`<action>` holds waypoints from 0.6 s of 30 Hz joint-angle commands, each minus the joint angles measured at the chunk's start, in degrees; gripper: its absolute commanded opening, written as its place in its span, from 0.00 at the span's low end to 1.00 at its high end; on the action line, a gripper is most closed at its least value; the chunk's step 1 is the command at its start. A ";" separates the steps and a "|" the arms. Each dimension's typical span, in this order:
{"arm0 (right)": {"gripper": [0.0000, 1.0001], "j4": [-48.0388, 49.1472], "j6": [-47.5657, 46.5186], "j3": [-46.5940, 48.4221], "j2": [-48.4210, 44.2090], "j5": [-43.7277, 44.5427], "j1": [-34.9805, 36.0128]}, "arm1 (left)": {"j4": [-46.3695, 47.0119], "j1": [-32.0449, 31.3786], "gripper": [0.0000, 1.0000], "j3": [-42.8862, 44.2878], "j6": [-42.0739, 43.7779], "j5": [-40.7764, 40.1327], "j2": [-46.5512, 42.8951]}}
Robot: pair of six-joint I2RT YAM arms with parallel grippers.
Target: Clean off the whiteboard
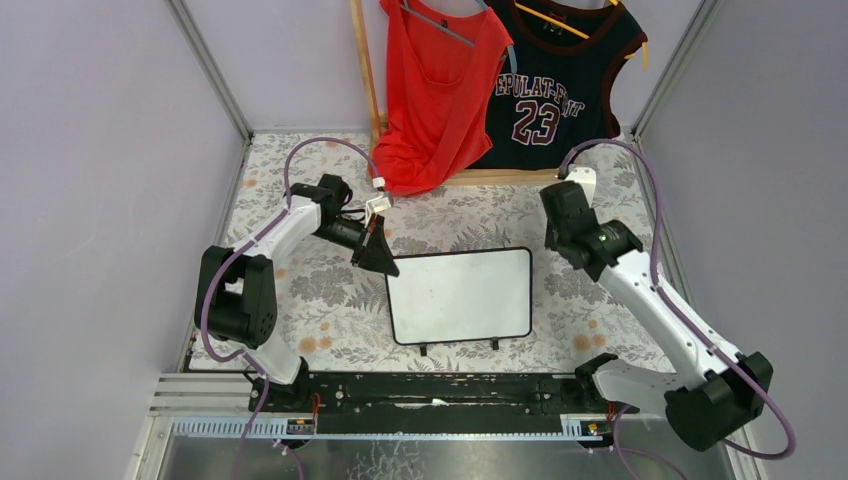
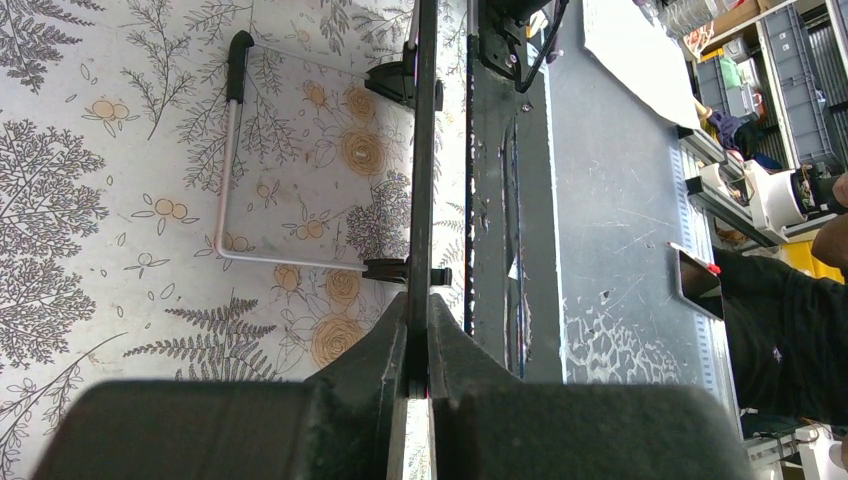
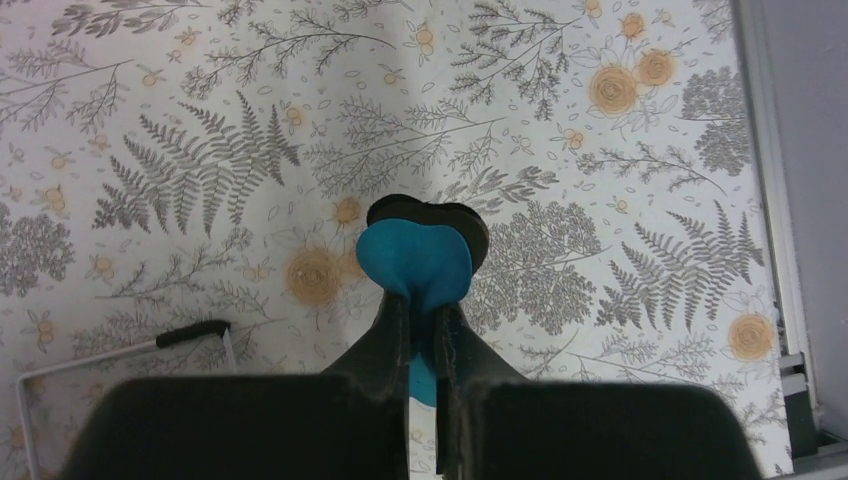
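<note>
Both of my pincers were occupied. My left pincer [image 2: 420,322] was pressed together on the thin black rim of the whiteboard [image 1: 460,295], pinching it at its far left corner. In the left wrist view the board ran away from my fingers edge-on, with its two small black feet and a wire stand [image 2: 232,180] showing to one side over the flowered cloth. My right pincer [image 3: 425,318] was clamped on an eraser [image 3: 415,262], a blue handle over a dark pad. It hung above bare cloth just beside the board's far right corner, not on the board's face. The whiteboard itself sat mid-desk between my two arms, its feet toward my bases, on the desk [image 1: 300,290]. From the overhead view I could not tell whether it lay quite flat or was tipped up at the corner I held. Its white face showed no writing that I could make out from above, though faint traces would have been too small to see. I judged the wiping itself done, or very nearly so. What seemed left was a last look for smears, letting go of the corner, and setting the eraser down somewhere on the desk.
</note>
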 commanded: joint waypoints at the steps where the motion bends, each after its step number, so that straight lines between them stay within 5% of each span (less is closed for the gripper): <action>1: 0.00 5.19 -5.74 5.25 4.20 -14.07 -8.93 | 5.48 -0.78 0.00 -1.73 -2.59 -5.40 -0.73; 10: 0.00 4.86 -9.64 11.88 17.73 -28.25 -24.14 | 10.96 -0.78 0.00 -2.17 -9.29 -7.44 -0.53; 18: 0.00 9.57 -8.25 7.80 27.43 -33.21 -27.59 | 11.77 -0.78 0.00 -2.52 -10.35 -7.98 -1.10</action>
